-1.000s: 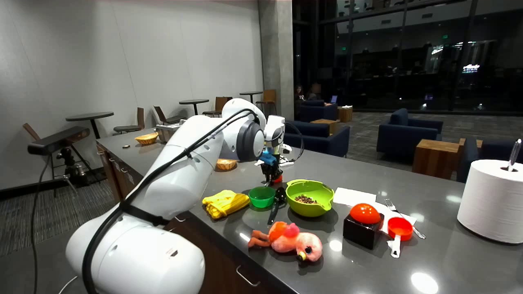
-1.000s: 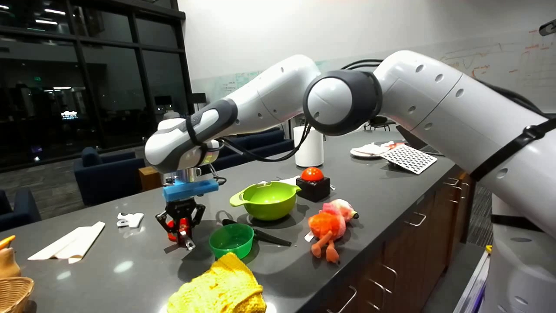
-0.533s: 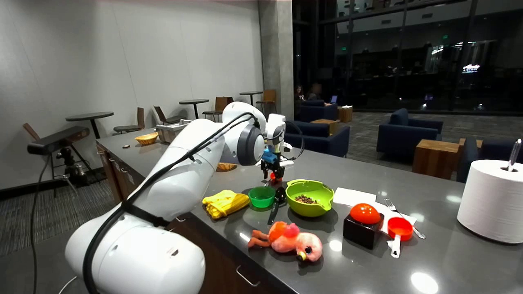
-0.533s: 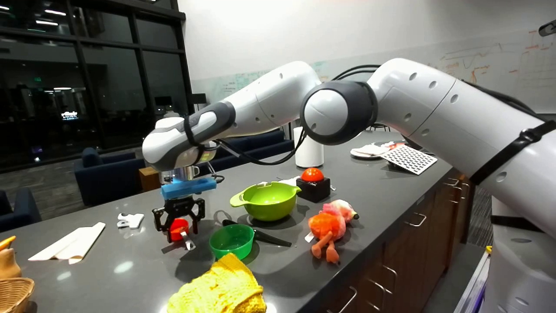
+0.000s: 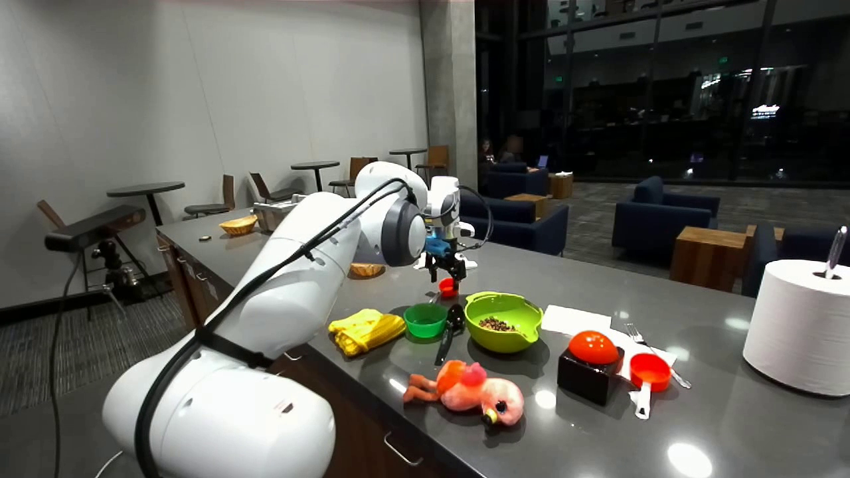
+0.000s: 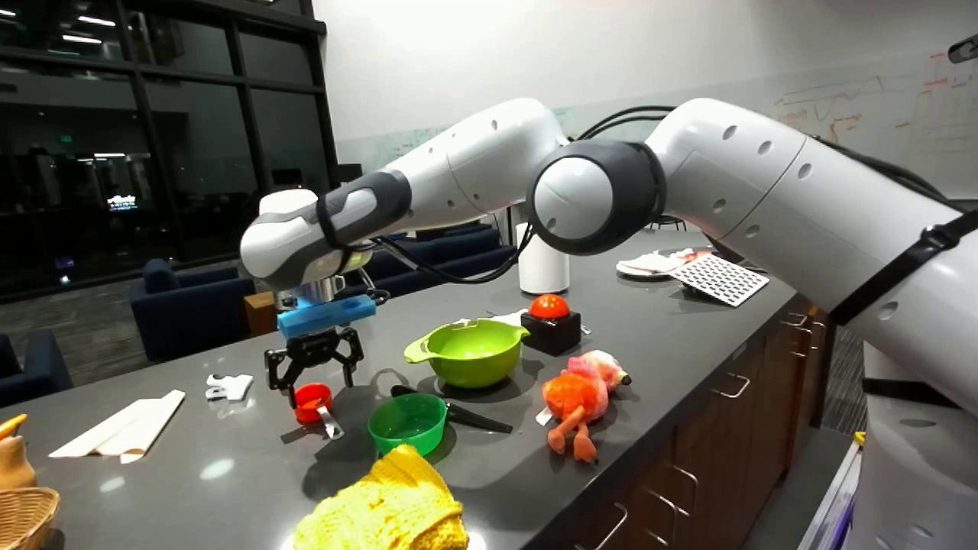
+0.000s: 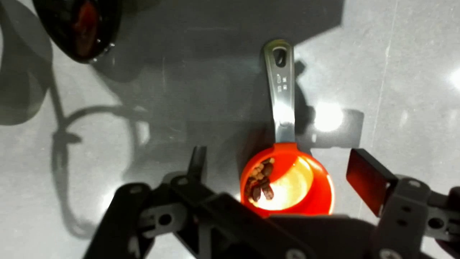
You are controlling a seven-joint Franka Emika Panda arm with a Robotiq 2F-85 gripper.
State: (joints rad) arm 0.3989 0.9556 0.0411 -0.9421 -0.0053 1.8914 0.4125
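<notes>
My gripper (image 6: 321, 389) hangs just above a small red measuring cup (image 6: 312, 405), its fingers spread wide on either side. In the wrist view the cup (image 7: 284, 154) lies between the jaws with grey counter showing on both sides, so neither finger touches it there. Dark beans (image 7: 264, 176) and small tan bits sit at one side inside the cup. Its metal handle (image 7: 284, 90) points away from the gripper. Beside the cup stands a green bowl (image 6: 409, 428), with a black spoon (image 6: 477, 418) by it. A lime bowl (image 5: 503, 335) holds more beans (image 5: 497, 324).
A yellow cloth (image 5: 366, 330), a pink flamingo plush (image 5: 475, 392) and a black box with a red dome (image 5: 591, 368) lie nearby. Farther along are another red measuring cup (image 5: 651, 368), a paper roll (image 5: 800, 325), a white clip (image 6: 228, 386) and a folded napkin (image 6: 118, 424).
The jaws were close together at the red cup a second ago. They have spread apart and let go of it, and the gripper has risen a little; the cup stays on the counter.
</notes>
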